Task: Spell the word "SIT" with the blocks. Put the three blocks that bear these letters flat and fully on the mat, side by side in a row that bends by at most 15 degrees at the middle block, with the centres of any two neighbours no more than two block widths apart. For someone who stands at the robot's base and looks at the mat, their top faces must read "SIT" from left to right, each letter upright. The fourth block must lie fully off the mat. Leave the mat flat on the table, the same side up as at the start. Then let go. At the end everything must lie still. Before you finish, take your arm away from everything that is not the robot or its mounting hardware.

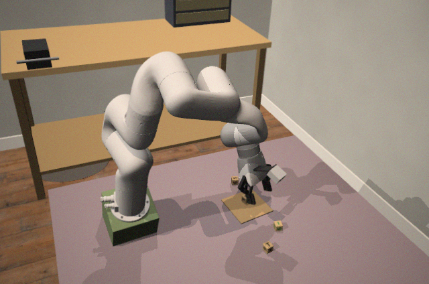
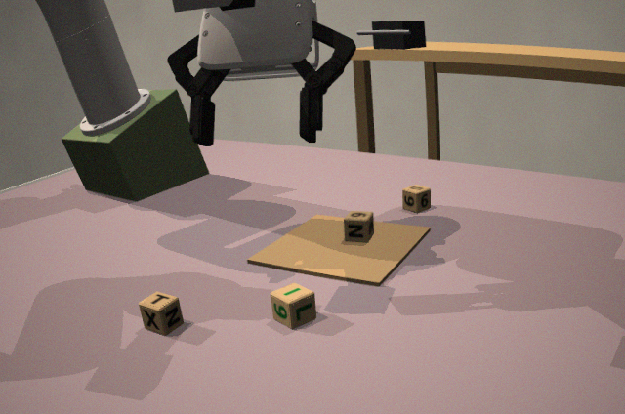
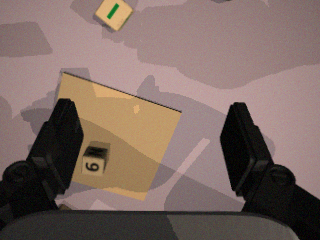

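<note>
While the pincer hangs spread above the floor covering, a block topped with a 9 or 6 sits on the mat. The T block, the I block and another block lie off it.
</note>
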### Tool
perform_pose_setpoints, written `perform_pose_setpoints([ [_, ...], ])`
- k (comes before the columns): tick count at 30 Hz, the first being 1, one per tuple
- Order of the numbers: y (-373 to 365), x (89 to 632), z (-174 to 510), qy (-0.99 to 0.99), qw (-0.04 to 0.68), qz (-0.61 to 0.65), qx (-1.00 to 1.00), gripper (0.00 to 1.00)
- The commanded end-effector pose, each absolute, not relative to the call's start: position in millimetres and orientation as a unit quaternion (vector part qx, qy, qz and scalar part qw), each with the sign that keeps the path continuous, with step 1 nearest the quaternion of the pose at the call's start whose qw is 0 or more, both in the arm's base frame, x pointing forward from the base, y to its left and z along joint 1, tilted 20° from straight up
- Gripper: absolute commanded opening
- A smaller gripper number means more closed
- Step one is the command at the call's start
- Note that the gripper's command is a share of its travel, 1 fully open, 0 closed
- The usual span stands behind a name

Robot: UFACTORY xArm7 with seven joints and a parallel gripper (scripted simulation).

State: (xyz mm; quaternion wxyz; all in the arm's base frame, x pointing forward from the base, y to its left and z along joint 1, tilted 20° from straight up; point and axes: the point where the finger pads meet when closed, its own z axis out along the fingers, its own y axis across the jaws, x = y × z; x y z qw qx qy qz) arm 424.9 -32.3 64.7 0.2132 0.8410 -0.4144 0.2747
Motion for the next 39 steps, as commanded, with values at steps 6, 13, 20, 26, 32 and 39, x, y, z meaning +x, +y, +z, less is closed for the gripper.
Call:
perform_pose_setpoints([
  [6,17.6,424.3,52.8,-0.463,0.181,0.204,0.843,1.00],
  [13,50.7,422.6,46.2,-0.487,0.155,0.165,0.843,1.00],
  [20,83.7,420.7,41.1,-0.508,0.127,0.127,0.842,1.00],
  [26,89.9,420.4,40.2,-0.512,0.122,0.120,0.842,1.00],
  [32,90.0,420.4,40.2,-0.512,0.122,0.120,0.842,1.00],
  [39,90.0,420.4,40.2,-0.512,0.122,0.120,0.842,1.00],
])
